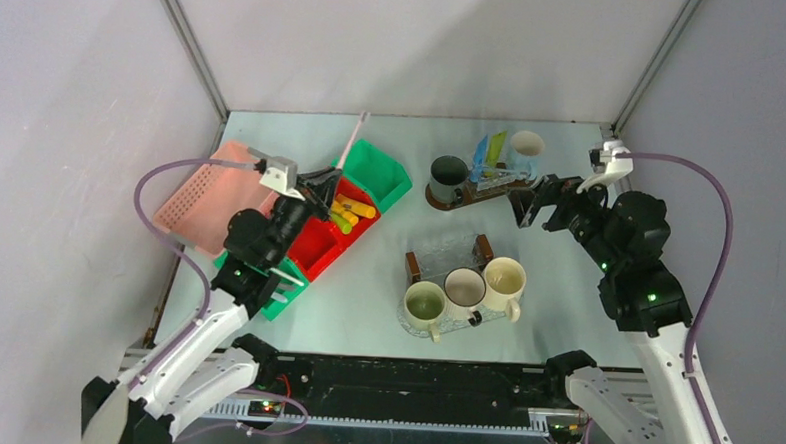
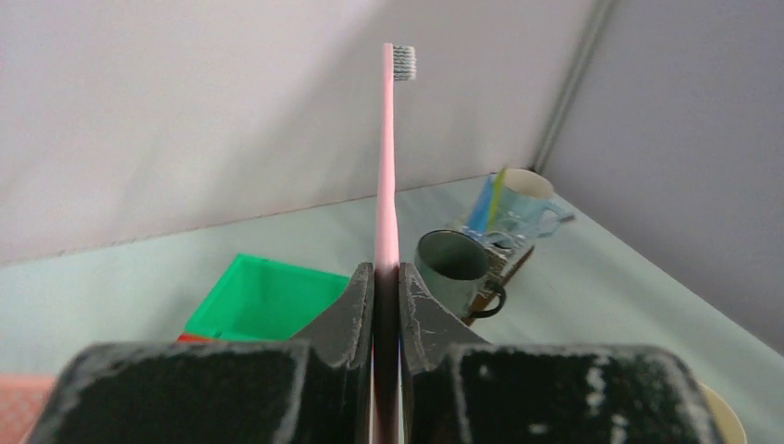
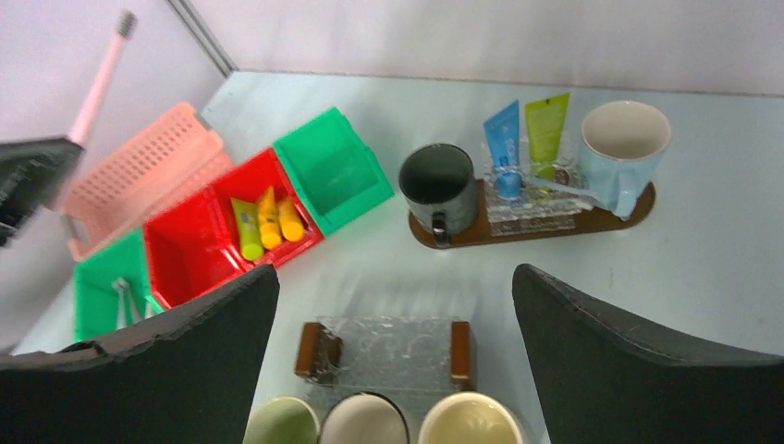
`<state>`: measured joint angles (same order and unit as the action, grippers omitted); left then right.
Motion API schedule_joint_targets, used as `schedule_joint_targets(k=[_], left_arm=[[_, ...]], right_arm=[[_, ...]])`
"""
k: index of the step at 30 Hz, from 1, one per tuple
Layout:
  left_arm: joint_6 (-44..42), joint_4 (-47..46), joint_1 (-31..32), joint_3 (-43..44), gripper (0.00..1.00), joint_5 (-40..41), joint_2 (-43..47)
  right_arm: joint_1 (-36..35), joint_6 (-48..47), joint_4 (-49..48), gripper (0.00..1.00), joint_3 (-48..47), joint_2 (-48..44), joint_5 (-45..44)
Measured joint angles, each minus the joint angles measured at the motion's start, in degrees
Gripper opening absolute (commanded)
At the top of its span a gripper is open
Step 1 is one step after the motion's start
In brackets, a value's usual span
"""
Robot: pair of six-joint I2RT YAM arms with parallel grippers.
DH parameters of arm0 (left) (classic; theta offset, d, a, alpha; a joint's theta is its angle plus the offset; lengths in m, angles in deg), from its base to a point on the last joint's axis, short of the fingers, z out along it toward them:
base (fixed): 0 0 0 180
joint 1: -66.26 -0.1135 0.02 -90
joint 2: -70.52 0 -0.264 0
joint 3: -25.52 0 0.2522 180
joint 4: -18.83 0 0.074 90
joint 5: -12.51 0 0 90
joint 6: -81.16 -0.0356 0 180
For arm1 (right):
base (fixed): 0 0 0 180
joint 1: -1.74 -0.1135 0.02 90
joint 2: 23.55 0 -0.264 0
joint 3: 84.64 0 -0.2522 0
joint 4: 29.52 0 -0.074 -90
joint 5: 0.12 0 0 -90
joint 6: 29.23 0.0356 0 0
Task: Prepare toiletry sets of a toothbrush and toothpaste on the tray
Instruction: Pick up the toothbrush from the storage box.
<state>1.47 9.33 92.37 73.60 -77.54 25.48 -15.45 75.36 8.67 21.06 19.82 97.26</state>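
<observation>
Squarely inside left gripper (image 2: 385, 282), pink toothbrush (image 2: 385, 166).

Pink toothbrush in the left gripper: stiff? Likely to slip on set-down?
Probably stiff: the toothbrush stands straight past the left gripper, no visible sag. Pinched low on a slim handle, it may pivot if its head bumps the dark mug.
</observation>
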Motion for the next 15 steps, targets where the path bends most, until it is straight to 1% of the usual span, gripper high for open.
schedule_joint_targets(k=[8, 12, 15], left_arm=[[-5.8, -9.7, 5.8, 0.5, 0.05, -8.9, -7.0], [-9.4, -12.7, 9.7, 1.8, 0.03, -11.1, -9.3], [-12.1, -15.2, 12.6, 2.8, 0.03, -12.4, -11.0]], right_arm=[[0.0, 6.6, 2.0, 0.99, -9.9, 5.8, 4.0], [0.0, 9.5, 3.3, 0.99, -14.9, 9.9, 8.0], [0.0, 11.7, 4.1, 0.99, -16.7, 12.3, 11.4]])
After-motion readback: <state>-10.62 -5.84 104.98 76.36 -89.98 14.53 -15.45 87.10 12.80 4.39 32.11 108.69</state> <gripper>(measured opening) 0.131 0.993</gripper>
